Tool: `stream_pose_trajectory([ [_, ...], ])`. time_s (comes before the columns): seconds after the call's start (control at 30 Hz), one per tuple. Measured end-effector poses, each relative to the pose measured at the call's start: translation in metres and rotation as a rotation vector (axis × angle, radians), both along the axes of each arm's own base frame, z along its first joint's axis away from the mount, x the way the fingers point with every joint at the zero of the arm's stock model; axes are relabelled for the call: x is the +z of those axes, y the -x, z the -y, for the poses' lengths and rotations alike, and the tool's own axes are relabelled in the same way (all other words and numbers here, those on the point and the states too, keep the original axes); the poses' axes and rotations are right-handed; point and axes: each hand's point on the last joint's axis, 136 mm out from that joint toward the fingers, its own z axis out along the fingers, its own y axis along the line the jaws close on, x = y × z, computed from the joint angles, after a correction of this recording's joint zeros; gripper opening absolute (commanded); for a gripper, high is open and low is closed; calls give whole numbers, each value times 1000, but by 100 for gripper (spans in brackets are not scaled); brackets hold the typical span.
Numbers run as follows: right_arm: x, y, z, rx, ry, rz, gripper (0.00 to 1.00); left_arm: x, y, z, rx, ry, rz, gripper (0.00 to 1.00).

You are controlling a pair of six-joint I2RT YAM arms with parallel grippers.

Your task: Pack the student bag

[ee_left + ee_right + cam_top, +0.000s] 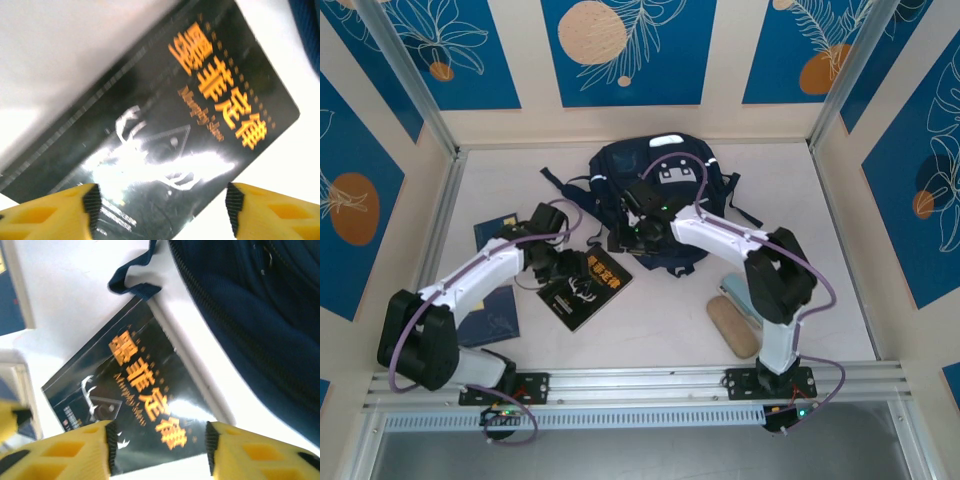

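Top external, navy student bag, seemingly zipped shut

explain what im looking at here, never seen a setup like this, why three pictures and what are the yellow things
This is a two-armed robot bolted to the near edge of a white table. The overhead picture comes from a fixed camera above and behind the arms. The other two come from small cameras on each wrist, and the yellow shapes are each gripper's own fingers.

On the table lies a navy student bag to be packed, a black book with orange lettering in front of it, dark blue books on the left, and a tan case on the right.

The left gripper and right gripper both hang over the black book with jaws apart. Neither holds anything.
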Motion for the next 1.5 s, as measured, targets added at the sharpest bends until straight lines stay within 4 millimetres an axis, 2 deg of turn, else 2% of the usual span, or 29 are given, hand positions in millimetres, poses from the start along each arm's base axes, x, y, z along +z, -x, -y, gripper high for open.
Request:
stream_pose_trajectory([
  [0.1, 1, 19, -4, 22, 0, -3, 57, -12, -15, -14, 33, -33, -24, 72],
  [0.23, -17, 41, -10, 49, 30, -43, 57, -39, -22, -27, 59, -69, -104, 72],
  [0.4, -27, 46, -7, 43, 49, -68, 57, -61, -22, -29, 49, -85, -161, 73],
  [0.53, -27, 46, -7, 38, 48, -69, 57, -64, -18, -25, 28, -58, -161, 72],
  [0.6, -27, 45, -6, 36, 48, -69, 57, -66, -10, -24, 18, -43, -173, 71],
  [0.87, -37, 41, 7, -12, 93, -69, 57, -69, 21, -7, -34, 29, -185, 49],
  [1.1, -43, 41, 18, -51, 141, -80, 55, -66, 50, 20, -96, 103, -221, 41],
  [1.4, -71, 47, 28, -71, 218, -141, 43, -60, 51, 25, -89, 132, -213, 40],
  [1.5, -79, 48, 30, -74, 238, -155, 36, -60, 51, 26, -84, 133, -213, 42],
])
